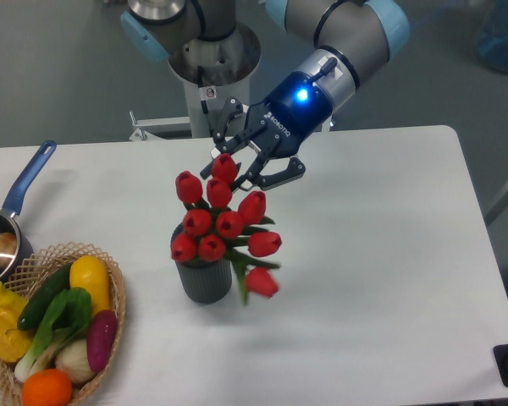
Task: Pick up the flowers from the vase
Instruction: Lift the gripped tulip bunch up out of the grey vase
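Flowers (223, 224) stand in the vase (204, 272), which sits on the white counter (364, 254) a little left of the middle. They are red tulips on green stems. Most of the red heads bunch up above the vase mouth. One head droops low to the right, beside the vase, and looks a bit blurry. The stems go into the vase, so the bunch is not out yet.

The bunch stands mostly up and down, with the top leaning a little to the right and far side. The gripper (247, 162) is just above and behind the top of the bunch, on its far right side. So the flowers lie down and to the left of the jaws, toward the near side. The top red head is right by the fingertips, maybe touching. I cannot tell if it is held.

The jaws look spread apart, with dark fingers reaching down and left on both sides of the top tulips. They do not seem squeezed on the stems.

The arm comes in from the far right, high up. It slants down to the left toward the flowers. A blue light glows on the wrist.

To lift the bunch, I think the jaws need to go lower, around the stems, and then pull up along them.

A basket of vegetables (55, 330) sits at the near left. A saucepan (4, 237) with a blue handle is at the left edge.
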Robot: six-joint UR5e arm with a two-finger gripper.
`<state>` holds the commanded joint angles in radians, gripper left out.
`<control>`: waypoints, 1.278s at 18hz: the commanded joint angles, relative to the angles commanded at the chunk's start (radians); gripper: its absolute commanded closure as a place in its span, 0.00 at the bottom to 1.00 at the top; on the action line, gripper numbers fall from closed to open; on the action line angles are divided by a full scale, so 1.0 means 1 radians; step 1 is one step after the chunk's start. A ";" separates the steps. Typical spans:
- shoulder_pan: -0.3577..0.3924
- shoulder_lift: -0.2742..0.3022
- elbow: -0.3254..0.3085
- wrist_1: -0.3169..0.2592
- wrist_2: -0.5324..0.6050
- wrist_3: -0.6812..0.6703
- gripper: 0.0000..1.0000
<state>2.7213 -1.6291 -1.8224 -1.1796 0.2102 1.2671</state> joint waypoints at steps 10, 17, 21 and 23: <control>-0.031 0.006 0.060 0.002 -0.009 -0.084 0.57; -0.041 0.041 0.091 0.002 -0.029 -0.137 0.57; -0.035 0.055 0.115 0.000 -0.040 -0.178 0.57; -0.029 0.057 0.129 0.000 -0.040 -0.198 0.57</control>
<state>2.6921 -1.5723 -1.6936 -1.1796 0.1703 1.0693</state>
